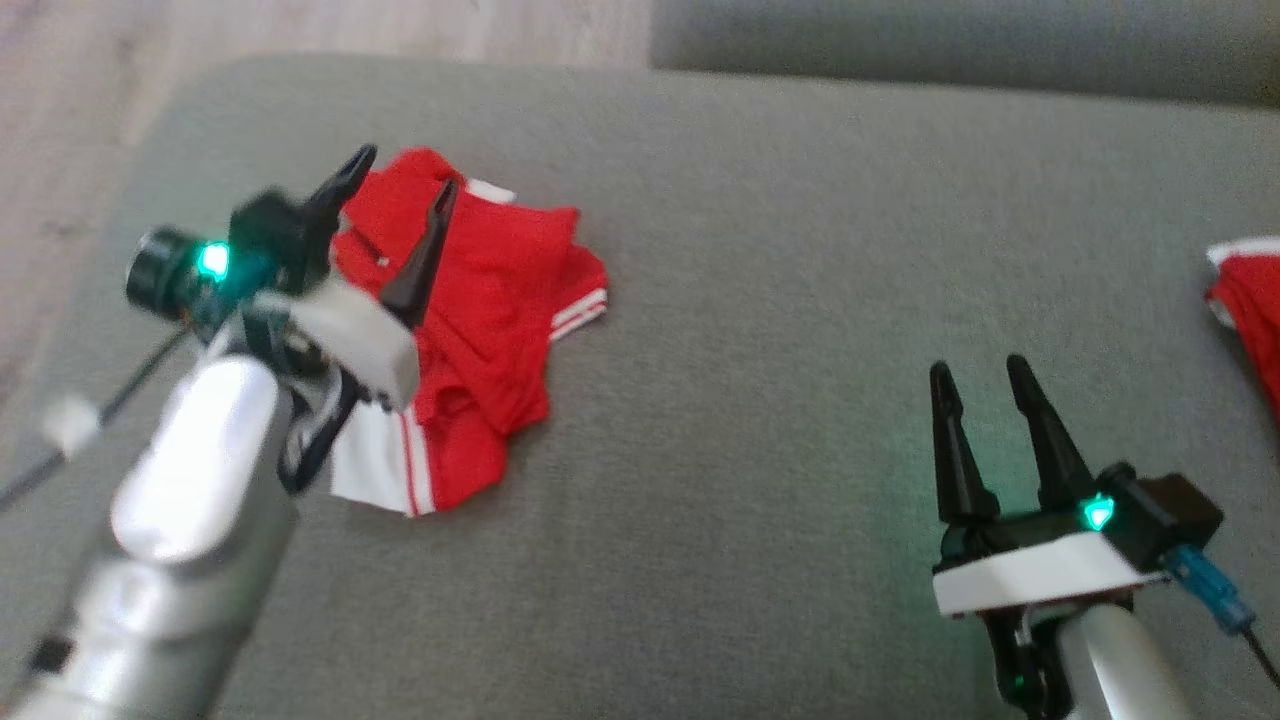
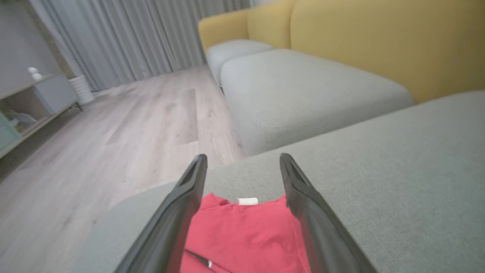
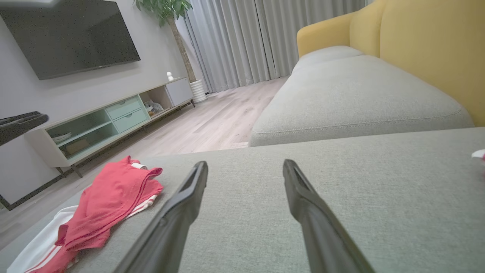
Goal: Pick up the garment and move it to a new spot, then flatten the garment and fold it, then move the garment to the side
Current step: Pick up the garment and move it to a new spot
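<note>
Left claw [image 1: 405, 170] hung spread, garment [image 1: 500, 300] just beneath, seemingly poised to grab; right claw [image 1: 977, 365] gaped idle, well aside.

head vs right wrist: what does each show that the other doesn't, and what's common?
Head, not right wrist: silver left forearm, and left gripper open above the crumpled red garment. A dark bar at the right wrist view's left edge may be that gripper; I cannot tell.
Right wrist, not head: TV, cabinet, plant, curtains, yellow sofa back.
Both: garment, grey cushion, wood floor, right gripper open, apart from the garment.
</note>
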Robot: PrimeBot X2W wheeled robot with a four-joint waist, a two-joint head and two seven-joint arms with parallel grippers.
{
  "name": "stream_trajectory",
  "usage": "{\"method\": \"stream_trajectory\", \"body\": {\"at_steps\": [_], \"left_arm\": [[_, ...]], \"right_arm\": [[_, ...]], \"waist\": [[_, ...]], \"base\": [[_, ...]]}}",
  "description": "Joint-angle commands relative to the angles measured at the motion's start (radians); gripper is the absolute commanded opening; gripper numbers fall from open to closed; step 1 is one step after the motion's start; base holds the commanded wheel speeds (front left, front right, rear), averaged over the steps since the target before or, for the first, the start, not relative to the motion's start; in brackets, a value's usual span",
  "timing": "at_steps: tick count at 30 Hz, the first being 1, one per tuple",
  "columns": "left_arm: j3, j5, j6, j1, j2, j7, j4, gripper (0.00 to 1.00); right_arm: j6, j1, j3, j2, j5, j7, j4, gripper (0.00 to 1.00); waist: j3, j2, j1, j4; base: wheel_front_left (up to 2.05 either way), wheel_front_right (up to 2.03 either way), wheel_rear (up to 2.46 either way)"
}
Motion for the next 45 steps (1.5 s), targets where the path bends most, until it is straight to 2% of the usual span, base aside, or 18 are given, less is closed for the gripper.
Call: {"method": "stream_trajectory", "body": {"at_steps": [1, 4, 8, 11, 16, 20, 23, 34, 42, 43, 44, 45], "left_arm": [[-0.008, -0.035, -0.005, -0.080, 0.060, 0.036, -0.014, 1.00], [-0.136, -0.129, -0.005, -0.188, 0.132, 0.131, 0.015, 1.00], [-0.256, -0.270, -0.005, -0.288, 0.179, 0.242, 0.056, 1.00], [-0.363, -0.319, -0.005, -0.348, 0.218, 0.258, 0.059, 1.00], [-0.450, -0.394, -0.005, -0.424, 0.247, 0.255, 0.165, 1.00], [-0.463, -0.428, -0.005, -0.443, 0.240, 0.264, 0.261, 1.00], [-0.475, -0.448, -0.005, -0.446, 0.236, 0.272, 0.285, 1.00], [-0.552, -0.549, -0.006, -0.462, 0.225, 0.269, 0.301, 1.00], [-0.606, -0.560, -0.006, -0.482, 0.230, 0.317, 0.368, 1.00], [-0.608, -0.563, -0.006, -0.483, 0.229, 0.317, 0.374, 0.73], [-0.605, -0.567, -0.006, -0.484, 0.226, 0.309, 0.380, 0.00], [-0.602, -0.571, -0.006, -0.485, 0.222, 0.301, 0.387, 0.00]], "right_arm": [[-0.001, -0.038, 0.022, -0.005, -0.010, -0.011, -0.034, 1.00], [-0.001, -0.068, 0.024, -0.005, -0.005, -0.011, -0.040, 1.00], [-0.001, -0.095, 0.035, -0.005, 0.002, -0.011, -0.047, 1.00], [-0.001, -0.109, 0.047, -0.005, 0.011, -0.011, -0.048, 1.00], [-0.001, -0.128, 0.060, -0.005, 0.021, -0.011, -0.052, 1.00], [-0.001, -0.131, 0.070, -0.005, 0.027, -0.011, -0.048, 1.00], [-0.001, -0.129, 0.072, -0.005, 0.030, -0.011, -0.045, 1.00], [-0.001, -0.123, 0.079, -0.005, 0.039, -0.011, -0.033, 1.00], [-0.001, -0.120, 0.088, -0.005, 0.042, -0.011, -0.027, 1.00], [-0.001, -0.120, 0.088, -0.005, 0.042, -0.011, -0.027, 1.00], [-0.001, -0.119, 0.088, -0.005, 0.042, -0.011, -0.027, 1.00], [-0.001, -0.118, 0.087, -0.005, 0.042, -0.011, -0.025, 1.00]], "waist": [[0.084, 0.0000, -0.0004, -0.072], [0.124, 0.0000, -0.0004, -0.106], [0.162, 0.0000, -0.0004, -0.143], [0.181, 0.0000, -0.0004, -0.169], [0.213, 0.0000, -0.0004, -0.205], [0.220, 0.0000, -0.0004, -0.221], [0.219, 0.0000, -0.0004, -0.226], [0.207, 0.0000, -0.0004, -0.235], [0.198, 0.0000, -0.0004, -0.245], [0.197, 0.0000, -0.0004, -0.246], [0.196, 0.0000, -0.0004, -0.246], [0.192, 0.0000, -0.0004, -0.247]], "base": [[0.00, 0.00, 0.00], [0.00, 0.00, 0.00], [0.00, 0.00, 0.00], [0.00, 0.00, 0.00], [0.00, 0.00, 0.00], [0.00, 0.00, 0.00], [0.00, 0.00, 0.00], [0.00, 0.00, 0.00], [0.00, 0.00, 0.00], [0.00, 0.00, 0.00], [0.00, 0.00, 0.00], [0.00, 0.00, 0.00]]}}
